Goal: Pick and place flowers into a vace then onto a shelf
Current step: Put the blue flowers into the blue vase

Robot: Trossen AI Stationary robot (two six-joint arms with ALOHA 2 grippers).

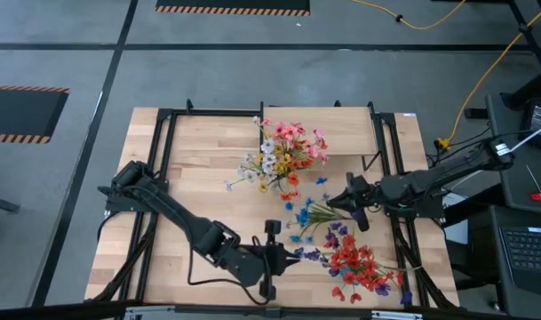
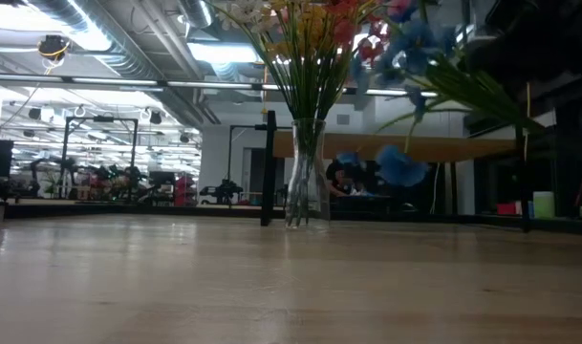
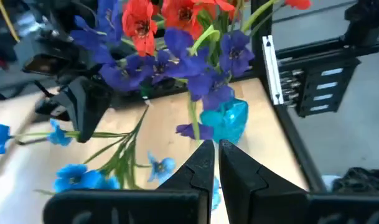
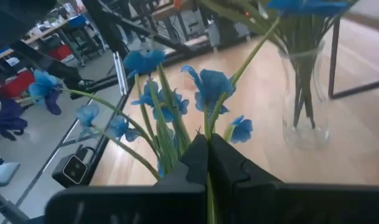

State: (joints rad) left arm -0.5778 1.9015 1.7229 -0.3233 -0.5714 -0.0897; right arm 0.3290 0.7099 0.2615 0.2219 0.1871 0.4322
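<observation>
The right gripper (image 4: 208, 163), near the glass vase (image 4: 306, 99), pinches a blue flower spray (image 4: 208, 87) by its thin, light, springy stems; the left gripper (image 3: 215, 163) is closed, apparently empty.

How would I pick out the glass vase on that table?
Find the raised pale shelf at the table's far edge. The vase stands on the tabletop by the shelf's left end: clear, upright glass holding green stems with red, yellow and white blooms. The other flowers are not in it.

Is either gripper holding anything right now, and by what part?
The right gripper pinches the light blue spray by its green stems. The left gripper is shut and apparently empty.
</observation>
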